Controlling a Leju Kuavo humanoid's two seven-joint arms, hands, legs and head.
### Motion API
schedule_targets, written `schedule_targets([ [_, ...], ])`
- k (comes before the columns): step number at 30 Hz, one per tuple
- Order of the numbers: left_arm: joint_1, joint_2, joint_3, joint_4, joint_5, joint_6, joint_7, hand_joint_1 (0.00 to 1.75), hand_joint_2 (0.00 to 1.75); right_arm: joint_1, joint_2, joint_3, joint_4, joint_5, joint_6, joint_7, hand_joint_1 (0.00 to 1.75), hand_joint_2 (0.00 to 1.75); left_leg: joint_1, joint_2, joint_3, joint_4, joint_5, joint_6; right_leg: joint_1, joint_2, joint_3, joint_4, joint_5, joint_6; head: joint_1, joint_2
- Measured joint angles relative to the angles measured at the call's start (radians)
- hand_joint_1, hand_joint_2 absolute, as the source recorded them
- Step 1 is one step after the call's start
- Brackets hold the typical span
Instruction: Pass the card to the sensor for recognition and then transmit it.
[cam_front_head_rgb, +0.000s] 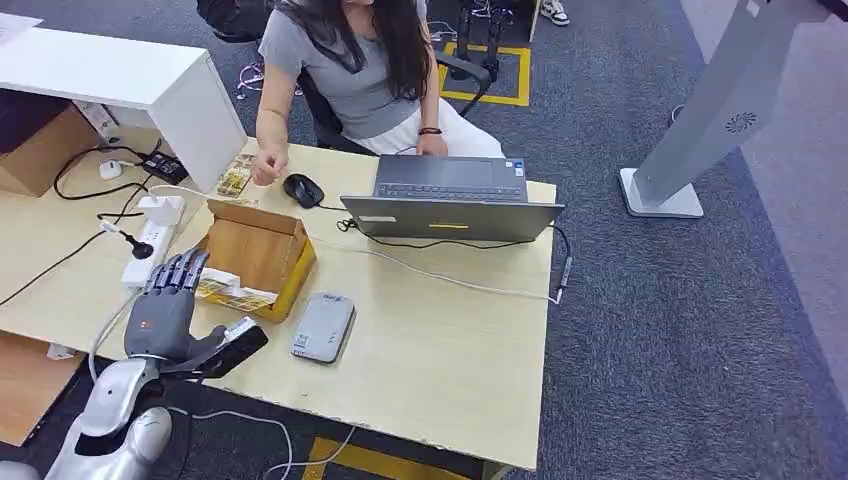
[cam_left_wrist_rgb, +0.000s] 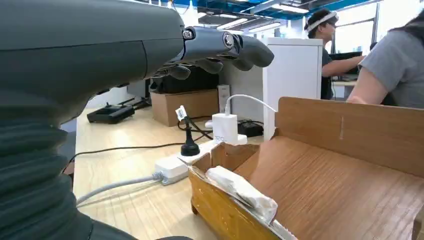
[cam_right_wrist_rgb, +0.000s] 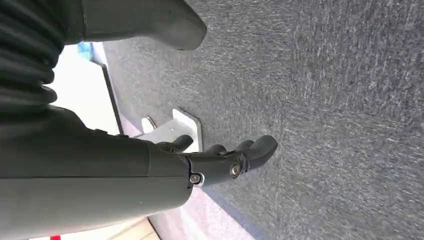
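Just ahead of our left hand (cam_front_head_rgb: 165, 305) sits an open cardboard box (cam_front_head_rgb: 262, 250), and the fingers (cam_front_head_rgb: 180, 270) reach over its near rim, spread apart, gripping nothing. From the left wrist camera the fingers (cam_left_wrist_rgb: 220, 47) hang above the box wall (cam_left_wrist_rgb: 350, 130) with air under them, not touching. Inside the box, right under our fingertips, lies a wrapped pack (cam_front_head_rgb: 232, 290), seen in the wrist camera as a white wrapped bundle (cam_left_wrist_rgb: 242, 192) against the near wall; we take this for the cards, but cannot tell a single card apart. Beside our thumb, on the side away from the power strip, a grey card reader (cam_front_head_rgb: 323, 327) lies flat on the wooden desk (cam_front_head_rgb: 450, 350), near the box but not touching it. On the other side of the hand is a white power strip (cam_front_head_rgb: 150, 240) with a charger plugged in.

Beyond the box a person (cam_front_head_rgb: 350, 70) sits at a laptop (cam_front_head_rgb: 450, 200), one hand by a black mouse (cam_front_head_rgb: 303, 189).

Our right hand (cam_right_wrist_rgb: 220, 160) hangs over grey carpet (cam_right_wrist_rgb: 340, 100), fingers nearly straight, holding nothing.
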Motion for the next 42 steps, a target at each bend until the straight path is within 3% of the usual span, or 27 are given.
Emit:
schedule_targets([
  [29, -0.08, -0.02, -0.018, 0.108, -0.034, -0.042, 0.028, 0.0, 1.75, 0.0, 0.0, -0.008, 0.0, 0.053, 0.011, -0.014, 0.0, 1.75, 0.0, 0.0, 0.0, 0.0, 0.0, 0.0, 0.0, 0.0, -0.001, 0.0, 0.0, 0.0, 0.0, 0.0],
  [42, -0.125, -0.03, -0.061, 0.142, -0.045, -0.052, 0.039, 0.0, 1.75, -0.001, 0.0, -0.027, 0.0, 0.072, 0.018, -0.01, 0.0, 1.75, 0.0, 0.0, 0.0, 0.0, 0.0, 0.0, 0.0, 0.0, 0.0, 0.0, 0.0, 0.0, 0.0, 0.0],
])
